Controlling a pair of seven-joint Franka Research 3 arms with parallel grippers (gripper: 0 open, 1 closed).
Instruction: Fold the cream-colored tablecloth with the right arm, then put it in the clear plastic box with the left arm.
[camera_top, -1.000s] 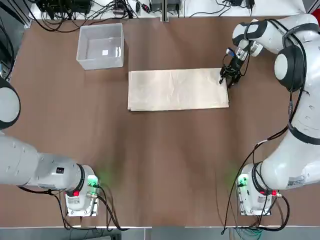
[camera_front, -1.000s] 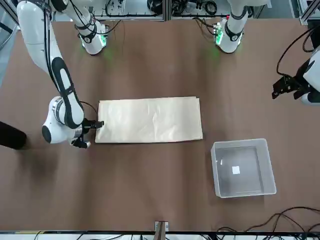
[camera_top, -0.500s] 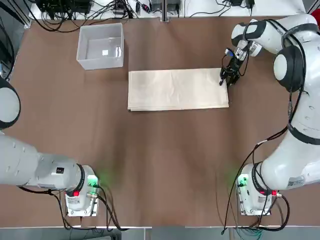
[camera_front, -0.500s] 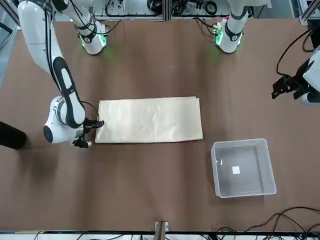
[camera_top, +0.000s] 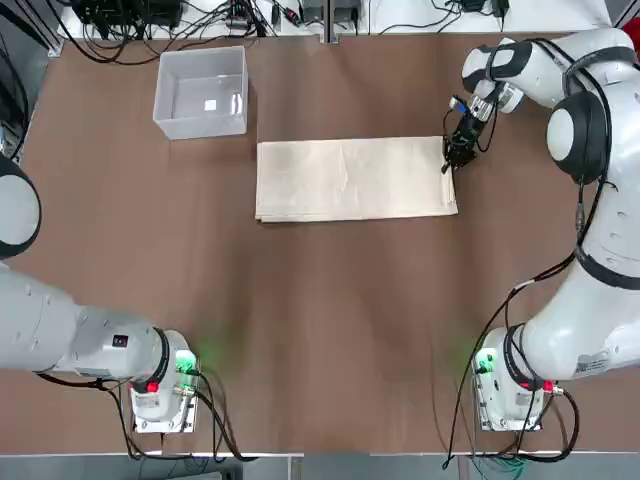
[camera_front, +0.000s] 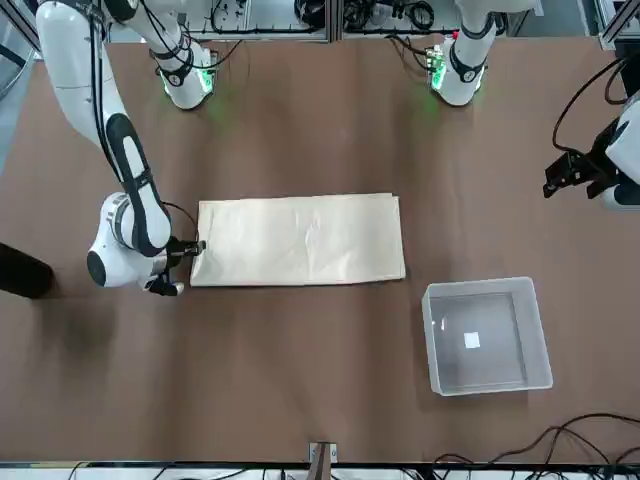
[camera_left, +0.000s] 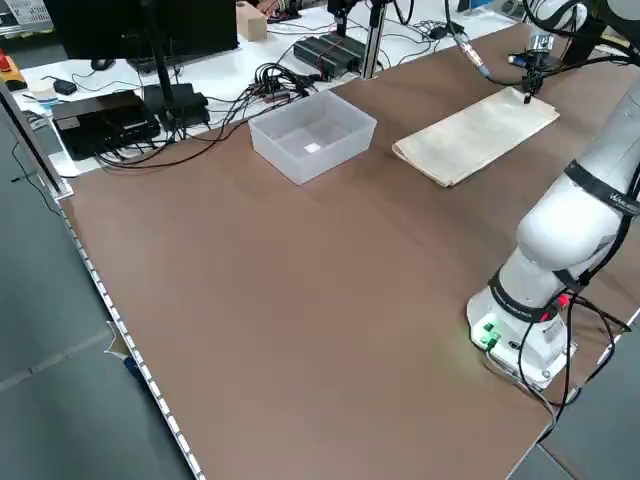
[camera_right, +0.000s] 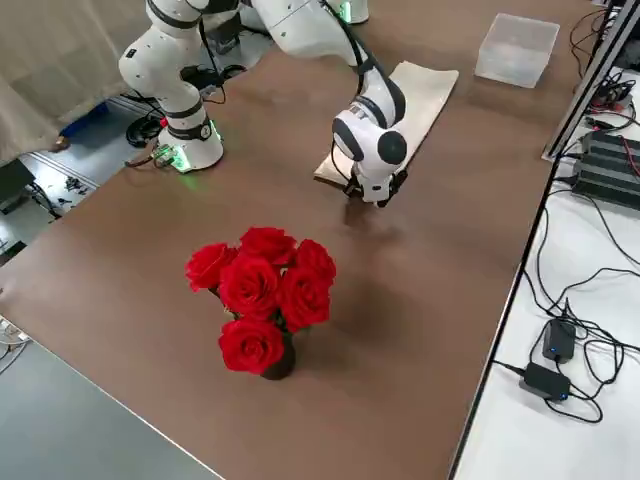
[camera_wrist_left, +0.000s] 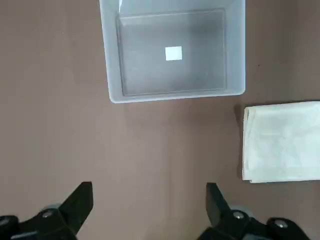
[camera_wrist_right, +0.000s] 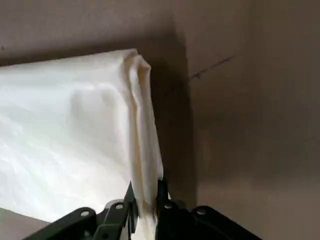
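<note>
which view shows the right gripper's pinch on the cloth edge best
The right wrist view: the right gripper has its fingers closed on the cream-colored tablecloth edge, close up. Top and front views show only a small gripper at the cloth's short edge.

Right arm over, perhaps touching, cream-colored tablecloth end

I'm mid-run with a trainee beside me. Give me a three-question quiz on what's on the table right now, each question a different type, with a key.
1. True or false: the cream-colored tablecloth already lies inside the clear plastic box.
2. Multiple choice: the right gripper is at A) the box rim, B) the middle of the cloth's short edge, C) the bare table near its base.
3. Fill in: the left gripper hangs over the table with its jaws ____, looking down at the box.

Key: 1 false, the cloth lies flat on the table beside the box; 2 B, with its jaws pinching the cloth's edge in the right wrist view; 3 open.
</note>
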